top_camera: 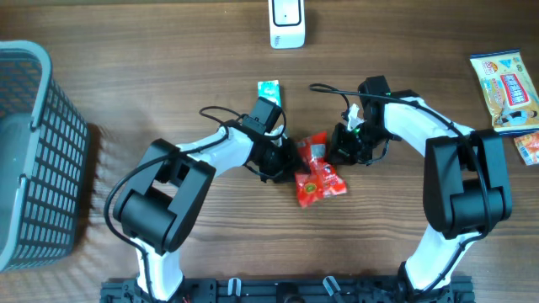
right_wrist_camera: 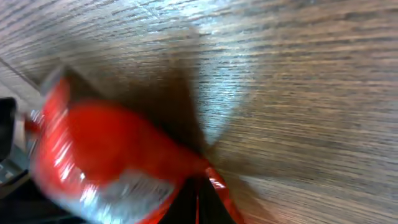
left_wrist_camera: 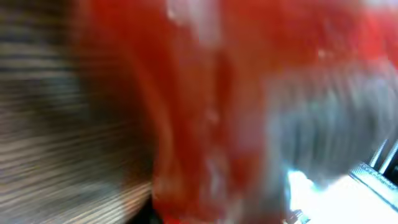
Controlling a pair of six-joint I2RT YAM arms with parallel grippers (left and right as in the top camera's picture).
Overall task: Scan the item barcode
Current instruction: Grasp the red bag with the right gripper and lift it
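Right wrist view shows the right gripper (right_wrist_camera: 198,202) pinched together on a corner of the red packet (right_wrist_camera: 106,155), with the wooden table (right_wrist_camera: 298,93) behind it. At the packet's left edge sits the left gripper (top_camera: 282,160); whether its jaws are closed on it cannot be told. Beyond the packet lies a green item (top_camera: 268,91), and farther still the white scanner (top_camera: 286,23).

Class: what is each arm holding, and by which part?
The right gripper pinches the red packet by an edge. The left gripper is at its other side; whether it grips cannot be told.
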